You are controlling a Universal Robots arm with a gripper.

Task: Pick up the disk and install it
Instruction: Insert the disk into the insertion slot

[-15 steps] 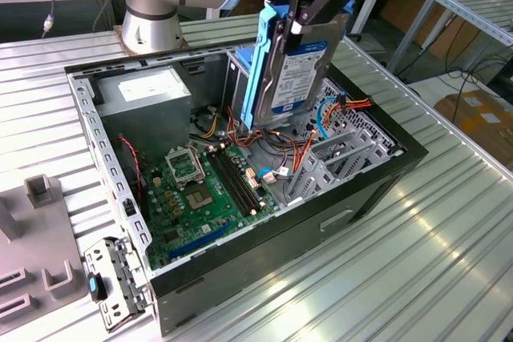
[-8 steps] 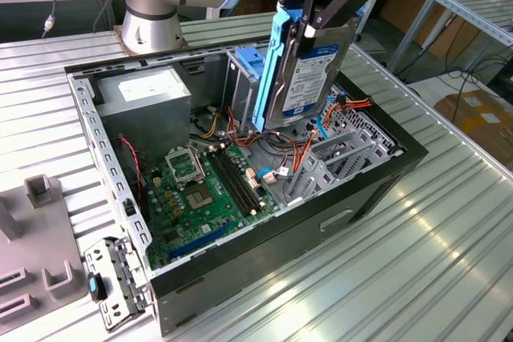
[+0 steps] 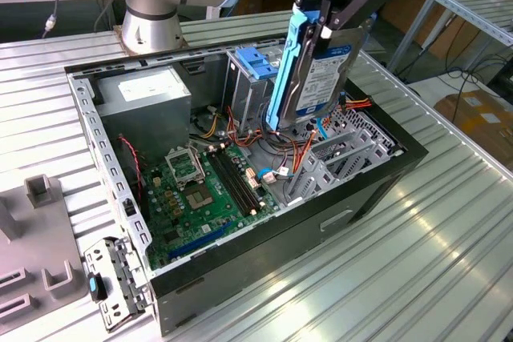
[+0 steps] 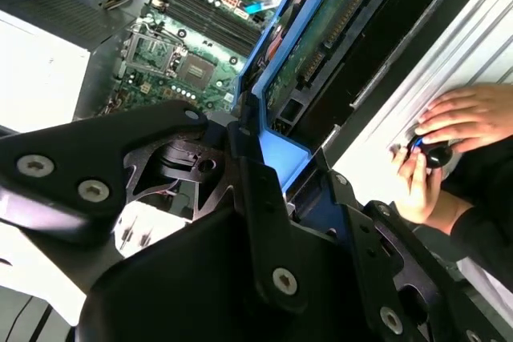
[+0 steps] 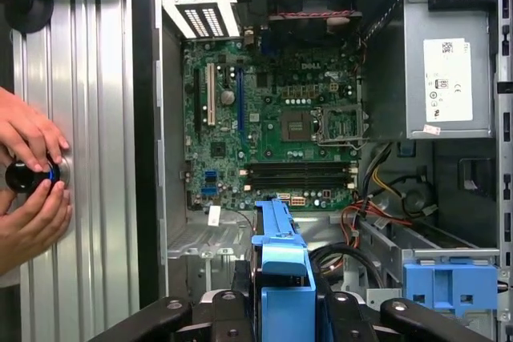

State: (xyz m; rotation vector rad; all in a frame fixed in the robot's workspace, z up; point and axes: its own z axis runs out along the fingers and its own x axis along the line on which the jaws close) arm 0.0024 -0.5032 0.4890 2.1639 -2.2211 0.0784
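Hanging upright above the open case (image 3: 240, 266), the disk (image 3: 321, 78) is clamped by the gripper (image 3: 325, 26); pickup is done; installing is left.

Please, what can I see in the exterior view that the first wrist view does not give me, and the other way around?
Exterior view: the arm's base, the disk with its white-blue label, hanging over the open case in the shut gripper, and a loose bracket beside the case.
First wrist view: a person's hands on a black knob beside the case.
Both: the green motherboard, the grey power-supply box and the disk's blue rail.
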